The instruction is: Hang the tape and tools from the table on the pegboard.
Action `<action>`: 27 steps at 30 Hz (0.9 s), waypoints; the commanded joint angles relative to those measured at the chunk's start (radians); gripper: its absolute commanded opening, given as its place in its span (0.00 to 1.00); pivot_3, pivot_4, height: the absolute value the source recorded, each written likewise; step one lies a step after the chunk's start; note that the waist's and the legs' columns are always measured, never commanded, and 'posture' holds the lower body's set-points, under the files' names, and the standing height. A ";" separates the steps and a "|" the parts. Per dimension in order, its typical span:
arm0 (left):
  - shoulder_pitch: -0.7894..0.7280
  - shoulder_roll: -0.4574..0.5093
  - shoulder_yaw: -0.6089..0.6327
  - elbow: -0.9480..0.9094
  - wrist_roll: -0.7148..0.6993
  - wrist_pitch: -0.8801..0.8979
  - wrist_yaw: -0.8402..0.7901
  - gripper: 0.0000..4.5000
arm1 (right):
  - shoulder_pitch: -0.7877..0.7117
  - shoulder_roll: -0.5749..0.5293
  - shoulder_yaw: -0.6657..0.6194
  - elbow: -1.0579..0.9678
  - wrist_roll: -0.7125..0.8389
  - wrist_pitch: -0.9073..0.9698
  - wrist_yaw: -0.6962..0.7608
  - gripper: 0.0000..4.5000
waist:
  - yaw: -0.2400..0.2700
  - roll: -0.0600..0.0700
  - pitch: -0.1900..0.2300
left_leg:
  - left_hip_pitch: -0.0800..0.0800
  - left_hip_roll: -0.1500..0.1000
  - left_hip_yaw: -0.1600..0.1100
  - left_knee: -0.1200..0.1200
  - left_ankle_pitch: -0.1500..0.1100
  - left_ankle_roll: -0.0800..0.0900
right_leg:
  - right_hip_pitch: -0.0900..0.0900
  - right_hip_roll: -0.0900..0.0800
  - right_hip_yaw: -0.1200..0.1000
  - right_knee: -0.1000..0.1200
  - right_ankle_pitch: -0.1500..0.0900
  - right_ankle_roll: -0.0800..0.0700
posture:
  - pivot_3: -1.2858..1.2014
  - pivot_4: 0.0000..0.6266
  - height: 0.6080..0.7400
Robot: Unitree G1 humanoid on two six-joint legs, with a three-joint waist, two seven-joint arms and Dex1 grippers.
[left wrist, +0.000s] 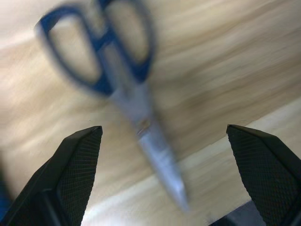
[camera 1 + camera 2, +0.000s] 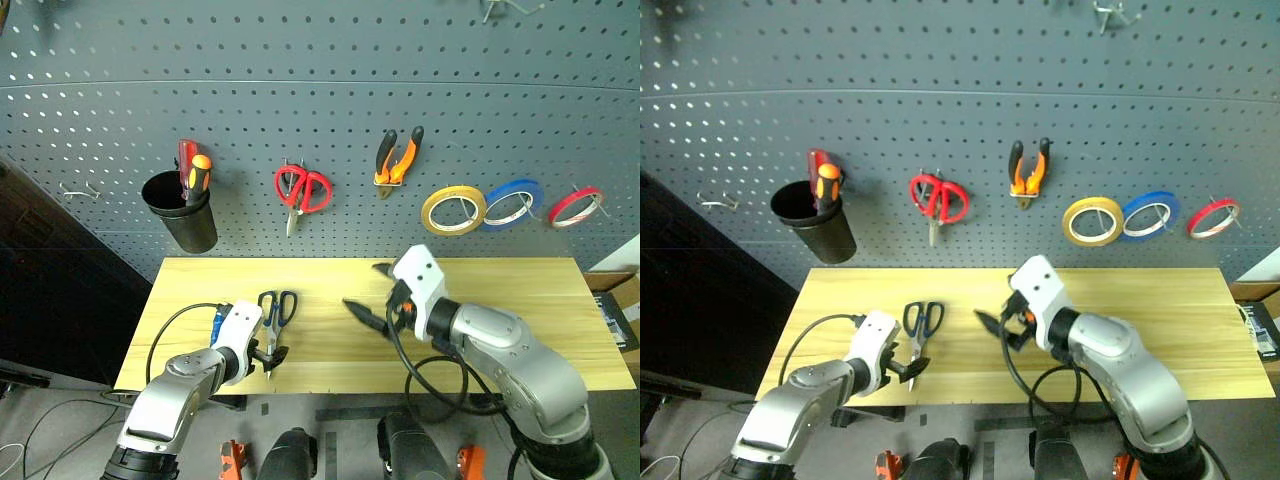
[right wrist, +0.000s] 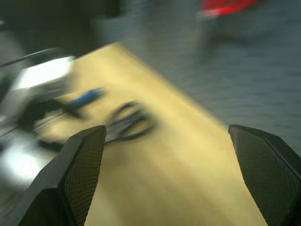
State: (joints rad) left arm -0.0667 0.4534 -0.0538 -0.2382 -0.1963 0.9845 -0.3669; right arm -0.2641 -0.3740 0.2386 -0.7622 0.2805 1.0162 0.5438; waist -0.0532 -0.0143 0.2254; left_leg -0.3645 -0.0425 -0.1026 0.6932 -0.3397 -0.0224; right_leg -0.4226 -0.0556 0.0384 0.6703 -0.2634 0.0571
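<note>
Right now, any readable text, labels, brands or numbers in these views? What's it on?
None readable.
Blue-handled scissors on the table: a small mark near the pivot in the left wrist view, too blurred to read.
Pliers, red scissors and the yellow, blue and red tape rings on the pegboard: no print visible.
Black cup: plain.

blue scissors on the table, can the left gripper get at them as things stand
Probably yes. The left gripper hangs open just over the blades of the scissors, which lie flat on the table with nothing on or against them. The right gripper is off to the side.
</note>
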 commanded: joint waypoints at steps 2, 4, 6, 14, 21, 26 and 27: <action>-0.076 -0.050 -0.006 0.083 0.023 0.092 0.065 1.00 | -0.020 -0.036 0.020 -0.038 0.037 0.013 0.006 0.99 | 0.002 0.000 0.000 | 0.000 0.000 0.000 0.000 0.000 0.000 | 0.000 0.000 0.000 -0.001 0.000 0.000 | 0.50 0.36 1.00; -0.105 -0.066 -0.017 0.127 0.036 0.071 0.078 1.00 | -0.029 -0.044 0.030 -0.035 0.040 0.012 0.002 0.99 | 0.004 0.000 0.000 | 0.000 0.000 0.000 0.000 0.002 -0.003 | 0.000 0.000 0.000 -0.001 0.000 0.000 | 0.49 0.36 1.00; -0.137 -0.093 -0.014 0.172 0.037 0.076 0.091 1.00 | -0.033 -0.047 0.033 -0.039 0.046 0.016 -0.003 0.99 | 0.003 0.000 0.000 | 0.000 0.000 0.000 0.000 0.002 -0.004 | 0.000 0.000 0.000 -0.003 0.000 0.000 | 0.49 0.36 1.00; -0.193 -0.152 0.021 0.269 0.047 0.113 0.147 1.00 | -0.030 -0.078 0.014 -0.050 0.076 0.028 -0.013 0.99 | 0.003 0.000 0.000 | -0.001 0.000 -0.001 -0.002 0.001 -0.005 | 0.001 -0.001 0.000 -0.007 0.000 0.000 | 0.48 0.38 1.00; -0.202 -0.160 0.040 0.315 0.044 0.062 0.141 0.66 | -0.009 -0.080 -0.011 -0.067 0.089 0.044 -0.049 1.00 | 0.002 0.000 0.000 | 0.000 0.000 -0.001 -0.002 0.001 -0.005 | 0.001 -0.001 0.000 -0.006 0.000 0.000 | 0.48 0.38 1.00; -0.191 -0.151 0.022 0.342 0.056 -0.002 0.121 0.32 | 0.033 -0.076 -0.014 -0.098 0.102 0.067 -0.084 1.00 | 0.003 0.000 0.000 | 0.000 0.000 -0.001 -0.002 0.001 -0.005 | 0.002 -0.002 0.000 -0.007 0.000 0.000 | 0.47 0.37 1.00; -0.190 -0.151 0.020 0.347 0.057 -0.010 0.120 0.25 | 0.038 -0.078 -0.016 -0.102 0.106 0.070 -0.087 1.00 | 0.003 0.000 0.000 | 0.000 0.000 -0.001 -0.002 0.001 -0.005 | 0.002 -0.002 0.000 -0.007 0.000 0.000 | 0.47 0.37 1.00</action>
State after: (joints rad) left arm -0.2796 0.3085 -0.0124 0.0823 -0.1482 0.9811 -0.2372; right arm -0.2303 -0.4515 0.2446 -0.8121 0.3741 1.0846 0.4677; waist -0.0503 -0.0145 0.2252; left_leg -0.3646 -0.0428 -0.1037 0.6914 -0.3385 -0.0275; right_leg -0.4207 -0.0576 0.0378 0.6633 -0.2632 0.0572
